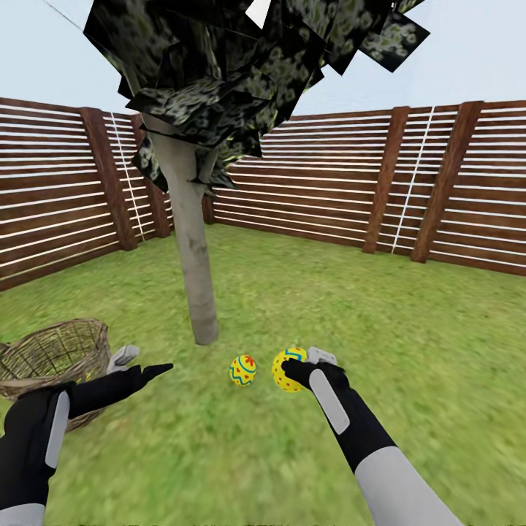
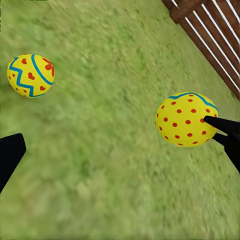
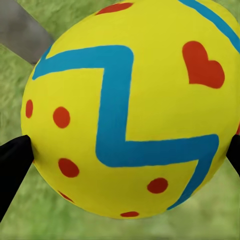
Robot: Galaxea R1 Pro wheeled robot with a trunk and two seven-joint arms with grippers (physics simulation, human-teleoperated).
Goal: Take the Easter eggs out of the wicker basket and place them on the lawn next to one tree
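The right gripper (image 1: pixel 294 371) has its jaws clamped on an Easter egg (image 1: pixel 287 369), one black fingertip (image 3: pixel 14 160) pressed to each side of the shell, holding it low over the lawn (image 1: pixel 307 307). Just beside those jaws, on the side toward the left arm, a second egg (image 1: pixel 242 370) lies on the grass, and the grey-beige trunk of the tree (image 1: pixel 191 256) rises a little beyond both. So the eggs are likely being collected from the lawn, and the held one seems meant for the basket; its neighbour still lies loose. The left gripper (image 1: pixel 142 365) hangs with jaws apart and nothing between them, pointing toward the two eggs, with the wicker basket (image 1: pixel 58 351) just behind and outside it. The third egg cannot be made out through the weave, so whether it is in the basket is unclear. The ground is flat, mottled green grass, likely soft enough to keep an egg from rolling far. A brown slatted fence (image 1: pixel 329 175) with thick posts encloses the garden well beyond the tree, under a pale sky.
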